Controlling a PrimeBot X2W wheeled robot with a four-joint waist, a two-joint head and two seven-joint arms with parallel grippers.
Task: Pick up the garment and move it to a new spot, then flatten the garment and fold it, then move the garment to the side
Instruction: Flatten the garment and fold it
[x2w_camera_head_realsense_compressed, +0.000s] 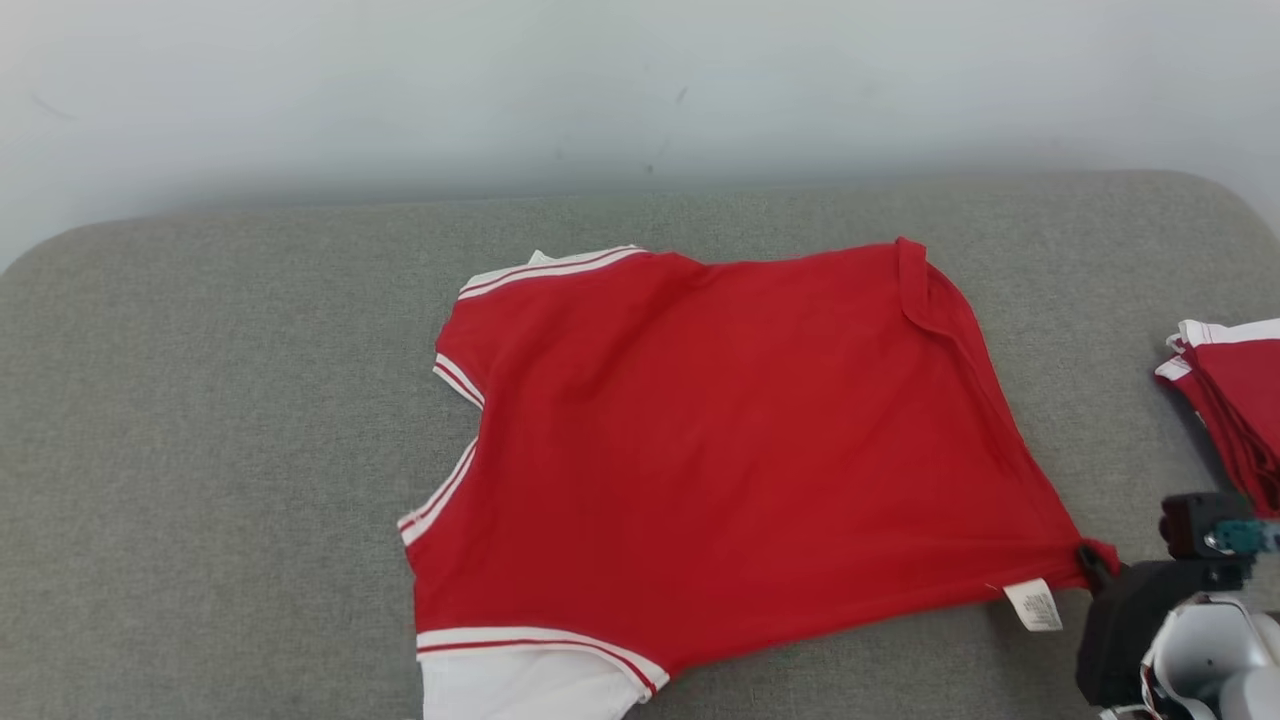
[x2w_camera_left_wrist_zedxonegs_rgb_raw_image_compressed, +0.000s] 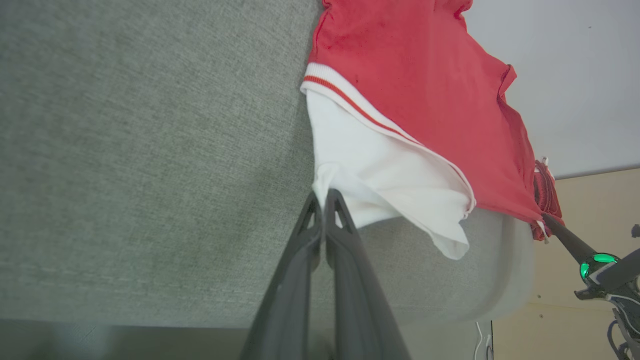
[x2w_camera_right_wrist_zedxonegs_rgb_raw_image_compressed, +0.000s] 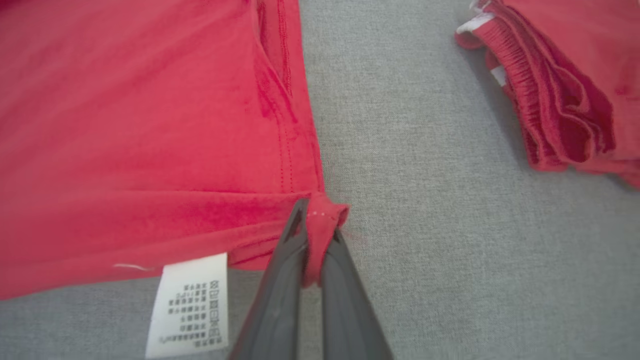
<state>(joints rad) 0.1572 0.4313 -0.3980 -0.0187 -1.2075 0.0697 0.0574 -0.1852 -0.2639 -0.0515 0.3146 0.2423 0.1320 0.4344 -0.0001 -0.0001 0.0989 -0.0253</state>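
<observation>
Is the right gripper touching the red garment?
Touching. In the right wrist view, the right gripper is shut on the hem corner of the red garment, with cloth pinched between the jaws.

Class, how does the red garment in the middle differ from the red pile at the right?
The garment lies spread open; the pile is folded in layers. The right gripper's jaws pinch the garment's corner; the pile lies untouched. Both are red with white trim.
</observation>
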